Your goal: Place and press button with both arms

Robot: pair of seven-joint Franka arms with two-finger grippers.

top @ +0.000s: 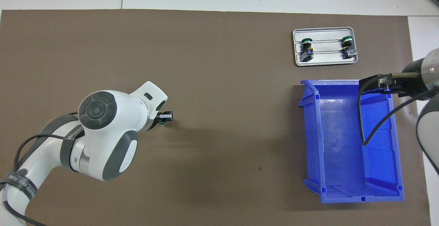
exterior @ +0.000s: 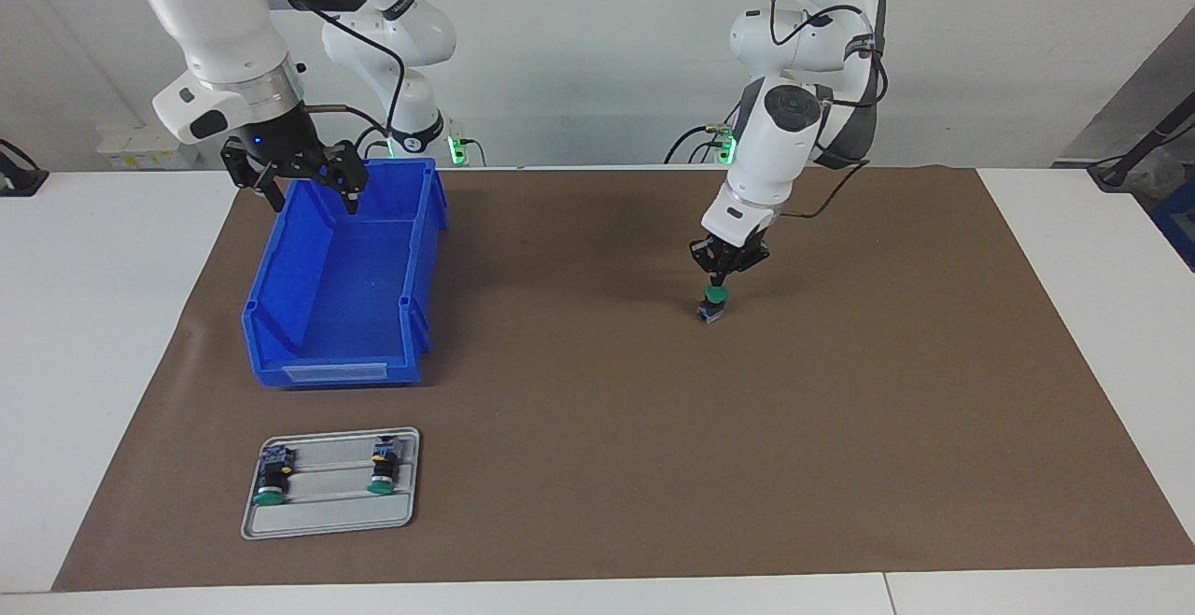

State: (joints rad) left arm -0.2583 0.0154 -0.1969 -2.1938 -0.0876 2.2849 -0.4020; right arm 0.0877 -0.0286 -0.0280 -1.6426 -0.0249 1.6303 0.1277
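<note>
Pressing green button on brown mat: left gripper, fingertips closed, empty, atop cap; push straight down. Right gripper spread wide, empty, over blue bin.

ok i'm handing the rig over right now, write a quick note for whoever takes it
Left gripper: shut, fingertips on the green cap of the button, which stands upright on the brown mat.
Right gripper: open, empty, waiting over the blue bin.
Two more buttons lie on the grey tray, farther from the robots than the bin.
Done: one button placed on the mat, left arm at its cap.
Left: I can't tell if the press is finished; two tray buttons not yet handled.
</note>
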